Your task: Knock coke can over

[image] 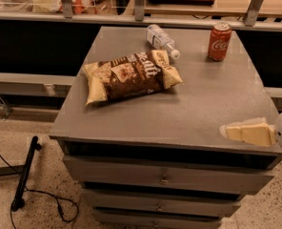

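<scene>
Standing upright near the far right corner of the cabinet top (203, 104), the coke can (219, 41) looks untouched. The gripper (248, 132) hovers over the near right edge, well apart from the can; whether it is parted or closed I cannot tell. By my reckoning nothing is done yet: reaching and tipping both lie ahead.

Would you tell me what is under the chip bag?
Only the grey tabletop shows around the chip bag; anything beneath is covered. The gripper hovers at the front right edge.
</scene>
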You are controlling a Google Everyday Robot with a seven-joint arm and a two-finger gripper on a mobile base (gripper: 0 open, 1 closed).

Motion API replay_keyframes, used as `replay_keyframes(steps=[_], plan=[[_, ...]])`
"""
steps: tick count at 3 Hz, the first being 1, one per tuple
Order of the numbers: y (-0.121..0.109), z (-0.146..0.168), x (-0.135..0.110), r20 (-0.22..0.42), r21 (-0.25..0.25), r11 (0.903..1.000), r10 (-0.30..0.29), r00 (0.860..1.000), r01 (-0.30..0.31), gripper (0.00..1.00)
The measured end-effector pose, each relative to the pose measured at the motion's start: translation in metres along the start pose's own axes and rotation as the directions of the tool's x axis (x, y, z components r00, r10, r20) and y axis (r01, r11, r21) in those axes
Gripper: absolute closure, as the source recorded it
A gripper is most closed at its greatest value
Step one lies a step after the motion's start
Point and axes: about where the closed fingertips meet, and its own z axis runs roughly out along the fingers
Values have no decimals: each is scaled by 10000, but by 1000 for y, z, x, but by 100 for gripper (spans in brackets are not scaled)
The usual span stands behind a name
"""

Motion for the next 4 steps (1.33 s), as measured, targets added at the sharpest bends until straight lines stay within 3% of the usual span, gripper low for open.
replay_keyframes(steps=[1, 2, 3, 4], plan=[[-18, -1, -13, 469, 768, 9970, -1, 9989, -35, 0], [-18, -1, -13, 469, 767, 9970, -2, 9989, -34, 0], [-16, 12, -36, 1014, 598, 9980, 124, 9948, -186, 0], [-9, 42, -73, 1947, 469, 9984, 233, 9806, -330, 0]])
